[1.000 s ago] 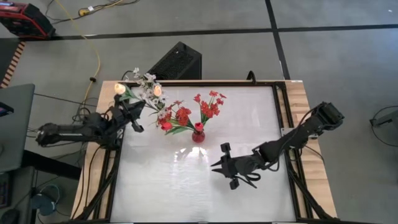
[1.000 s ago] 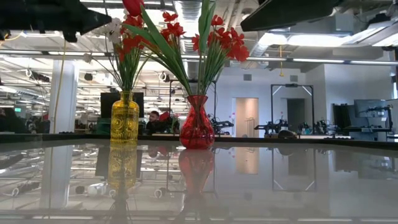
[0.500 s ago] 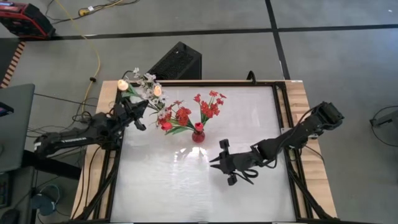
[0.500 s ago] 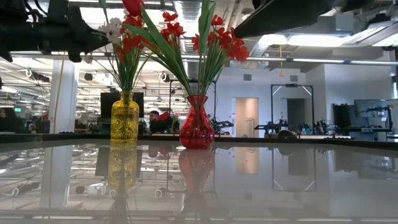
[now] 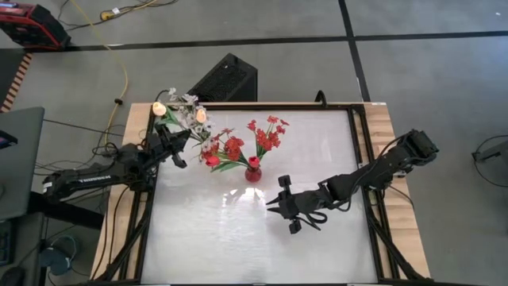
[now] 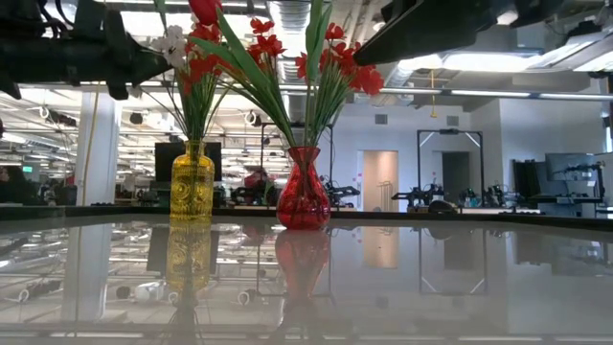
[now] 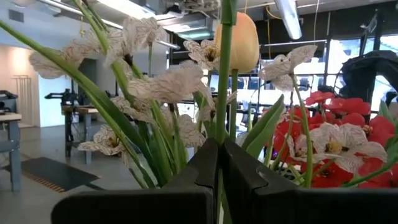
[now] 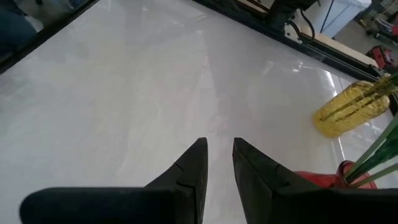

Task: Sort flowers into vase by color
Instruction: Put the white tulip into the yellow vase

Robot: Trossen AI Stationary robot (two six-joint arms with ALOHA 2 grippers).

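The yellow vase (image 6: pixel 192 187) stands on the table at the far left and holds red clusters and white blossoms. The red vase (image 6: pixel 303 196) beside it holds red flowers (image 5: pixel 268 133). My left gripper (image 5: pixel 172 148) hangs high over the table's far left corner, shut on a green stem topped by a peach-orange tulip bud (image 5: pixel 159 107). White sprays (image 5: pixel 185 103) and a second peach bud (image 5: pixel 201 115) crowd beside it. My right gripper (image 5: pixel 275 206) hovers over the table's middle, narrowly open and holding nothing. My left gripper pinches the peach tulip's green stem (image 7: pixel 222 134) between its two fingers, which lie across it. The stem rises past the fingertips to the bud (image 7: pixel 237 40), lifted clear of the table. Its lower end is hidden behind the fingers. Whether neighbouring white-spray stems are also caught, I cannot tell.
The glossy white tabletop (image 5: pixel 238 238) is bare in front of the vases and under my right gripper. Black rails (image 5: pixel 361 151) and wooden strips run along the table's left and right sides. A black box (image 5: pixel 226 77) sits on the floor beyond the far edge.
My left gripper has tipped the held tulip, so its bud has swung toward the table's far edge and a little right. My right gripper has drifted toward the vases, left and toward the far edge. The vases have stayed put.
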